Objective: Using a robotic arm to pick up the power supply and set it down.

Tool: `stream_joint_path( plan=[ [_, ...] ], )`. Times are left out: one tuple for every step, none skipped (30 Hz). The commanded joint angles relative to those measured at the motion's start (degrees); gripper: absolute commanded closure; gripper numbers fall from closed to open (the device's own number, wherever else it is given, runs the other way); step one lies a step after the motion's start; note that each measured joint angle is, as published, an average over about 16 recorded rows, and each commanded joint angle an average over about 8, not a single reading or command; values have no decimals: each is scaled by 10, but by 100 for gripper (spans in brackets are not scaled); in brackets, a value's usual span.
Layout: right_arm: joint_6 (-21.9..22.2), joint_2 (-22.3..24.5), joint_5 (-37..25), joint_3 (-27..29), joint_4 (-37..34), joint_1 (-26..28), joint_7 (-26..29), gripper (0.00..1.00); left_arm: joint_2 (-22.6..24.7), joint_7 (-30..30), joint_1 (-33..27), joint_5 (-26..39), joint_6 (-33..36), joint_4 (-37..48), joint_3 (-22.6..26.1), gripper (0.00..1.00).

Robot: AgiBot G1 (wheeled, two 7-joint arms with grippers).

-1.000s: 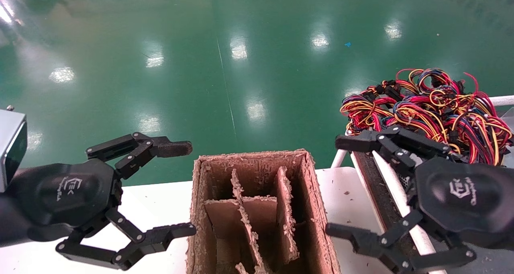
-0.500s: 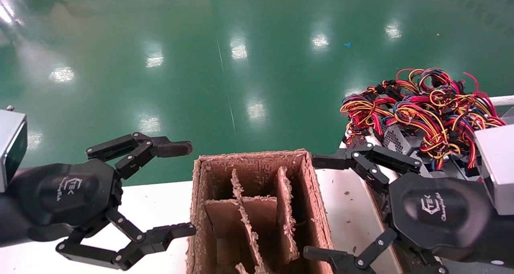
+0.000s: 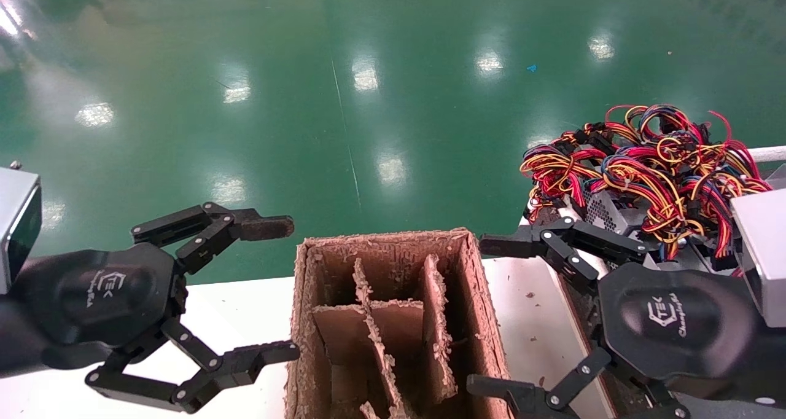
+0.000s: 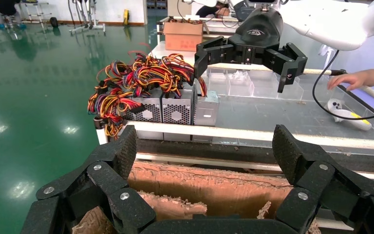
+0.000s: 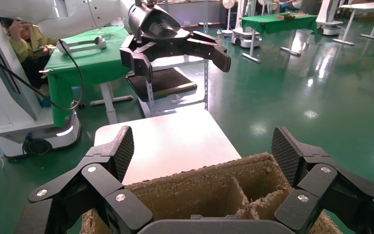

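Note:
Several grey power supplies (image 3: 605,213) with perforated vent sides stand in a row on the right-hand tray, under a tangle of red, yellow, black and blue wires (image 3: 651,161). In the left wrist view the power supplies (image 4: 175,107) show their vent faces. My right gripper (image 3: 488,314) hangs open between that tray and the worn cardboard box (image 3: 393,241), holding nothing. It also shows far off in the left wrist view as the right gripper (image 4: 243,68). My left gripper (image 3: 276,290) is open and empty, just left of the box.
The box has cardboard dividers and sits on a white table (image 3: 233,302). White tube rails (image 3: 519,241) edge the tray. A person's hand (image 4: 350,80) and a white controller (image 4: 343,109) lie on the tray's far side. Green floor lies beyond.
My right gripper has swung from over the tray's edge toward the box, baring the power supplies; it has barely moved in the last half second. The left arm is still.

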Motion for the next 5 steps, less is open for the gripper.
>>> stream_joint_path(
  plan=[
    [1,1,2,-2,0,1,-1,0,0,0,0,0,0,0,0,0],
    [1,2,2,-3,0,1,-1,0,0,0,0,0,0,0,0,0],
    [2,2,3,-3,0,1,-1,0,0,0,0,0,0,0,0,0],
    [2,2,3,-3,0,1,-1,0,0,0,0,0,0,0,0,0],
    [2,2,3,-3,0,1,-1,0,0,0,0,0,0,0,0,0]
  ],
)
